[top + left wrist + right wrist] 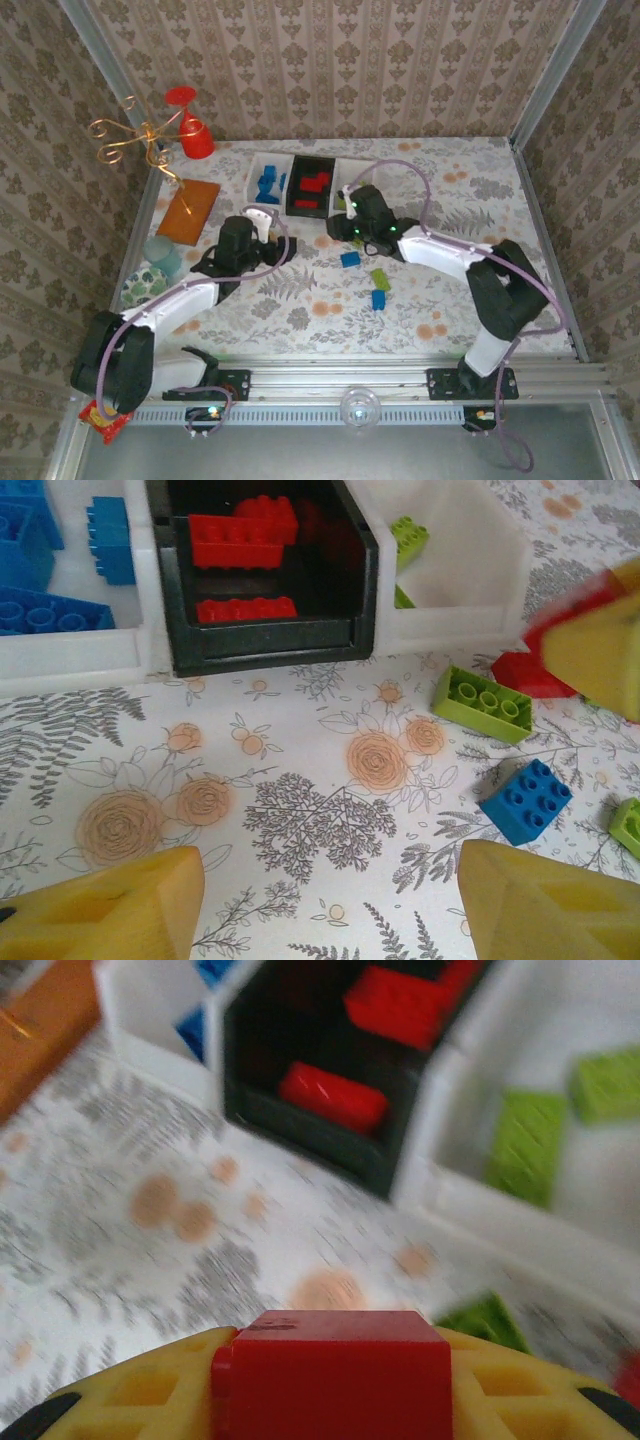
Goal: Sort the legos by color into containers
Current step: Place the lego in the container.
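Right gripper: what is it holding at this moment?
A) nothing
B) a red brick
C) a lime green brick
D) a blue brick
B: in the right wrist view, a red brick sits clamped between the yellow fingers of the right gripper.

R wrist cam: background blurry. The red brick (pixel 330 1375) is cut off at the btm edge. The green bricks (pixel 525 1145) in the white bin (pixel 520 1230) are just smudges; you can't count studs. L wrist cam: the right gripper (pixel 585 645) is a blur, cut off at the right edge, & hides part of the red brick. A lime brick (pixel 628 825) is cut off there too.
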Available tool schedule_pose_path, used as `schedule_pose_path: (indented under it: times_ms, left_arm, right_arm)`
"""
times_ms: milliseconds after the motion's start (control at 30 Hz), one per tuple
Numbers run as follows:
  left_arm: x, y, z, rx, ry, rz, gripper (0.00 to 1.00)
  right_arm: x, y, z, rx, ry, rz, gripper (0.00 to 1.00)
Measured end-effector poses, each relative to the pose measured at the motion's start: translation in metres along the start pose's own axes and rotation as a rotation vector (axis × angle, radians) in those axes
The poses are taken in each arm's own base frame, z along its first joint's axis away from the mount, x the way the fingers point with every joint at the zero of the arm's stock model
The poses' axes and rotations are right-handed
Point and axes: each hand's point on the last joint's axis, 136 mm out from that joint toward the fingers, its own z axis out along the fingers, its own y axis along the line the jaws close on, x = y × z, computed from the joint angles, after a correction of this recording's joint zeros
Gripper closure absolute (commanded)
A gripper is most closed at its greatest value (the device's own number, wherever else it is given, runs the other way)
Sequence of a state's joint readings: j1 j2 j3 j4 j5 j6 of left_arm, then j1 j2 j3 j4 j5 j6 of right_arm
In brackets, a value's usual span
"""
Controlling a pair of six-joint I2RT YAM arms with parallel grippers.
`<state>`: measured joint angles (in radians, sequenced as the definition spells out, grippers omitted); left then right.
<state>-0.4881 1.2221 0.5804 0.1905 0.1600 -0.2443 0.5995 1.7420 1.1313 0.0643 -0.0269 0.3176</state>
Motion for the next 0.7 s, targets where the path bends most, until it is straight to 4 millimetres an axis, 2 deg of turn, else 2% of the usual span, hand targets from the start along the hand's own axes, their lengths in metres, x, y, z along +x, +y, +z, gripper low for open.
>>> schedule_pose_path:
  times_ms: [200,333,433,533,700]
  left_arm:
    - [-0.004,0.002,-0.001,-0.004,-0.020,-0.004,0.30]
    - [-0.005,0.001,-0.001,-0.003,-0.025,-0.003,0.31]
    - [-0.006,0.001,-0.001,-0.002,-0.027,-0.003,0.31]
    - [-0.006,0.002,-0.001,-0.003,-0.026,-0.003,0.30]
    - [-0.010,0.000,-0.004,0.000,-0.041,-0.001,0.30]
  right_arm:
    - [-0.045,0.011,0.056,-0.019,-0.077,0.000,0.60]
    - [-0.061,0.008,0.093,-0.006,-0.095,0.004,0.57]
    - [-0.065,0.002,0.112,0.007,-0.091,0.010,0.51]
    - [-0.067,-0.006,0.119,0.020,-0.081,0.014,0.43]
    - [-0.078,-0.007,0.114,0.016,-0.087,0.014,0.37]
